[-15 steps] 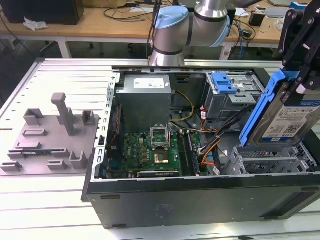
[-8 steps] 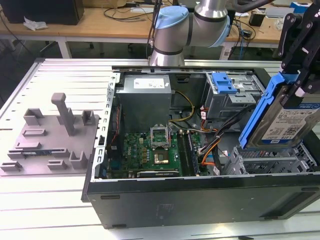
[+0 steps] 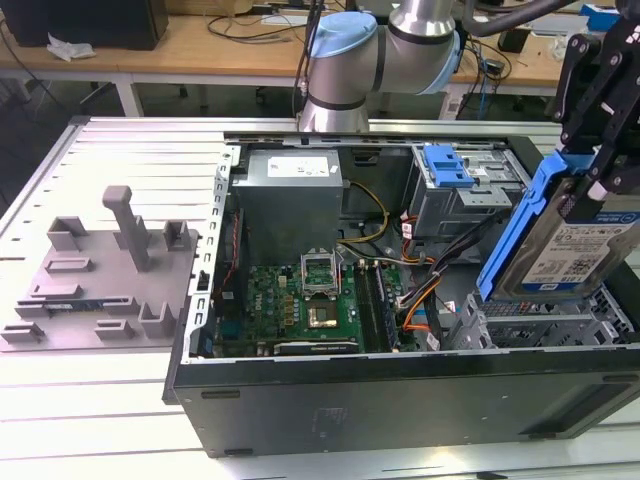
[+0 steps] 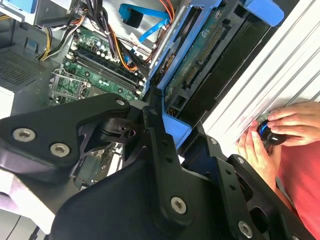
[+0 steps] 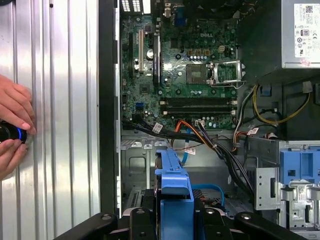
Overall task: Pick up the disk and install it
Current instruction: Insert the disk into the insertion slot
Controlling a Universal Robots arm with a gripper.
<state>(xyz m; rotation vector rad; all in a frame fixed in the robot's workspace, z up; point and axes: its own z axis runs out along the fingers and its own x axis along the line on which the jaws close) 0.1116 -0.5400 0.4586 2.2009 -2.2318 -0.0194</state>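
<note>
The disk, a silver drive with a white-and-blue label in a blue bracket, hangs tilted on edge over the open computer case at the exterior view's right. My black gripper is shut on its upper end. Just below the disk lies a perforated grey drive bay. The second wrist view shows the drive's green underside with my gripper clamped on the blue frame. Seen edge-on in the first wrist view, the blue bracket sticks out from my gripper above the bay floor.
Inside the case are the motherboard, a grey power supply box, a metal cage with a blue tab and loose cables. A grey fixture sits at the exterior view's left. A person's hand holds a small black device beside the case.
</note>
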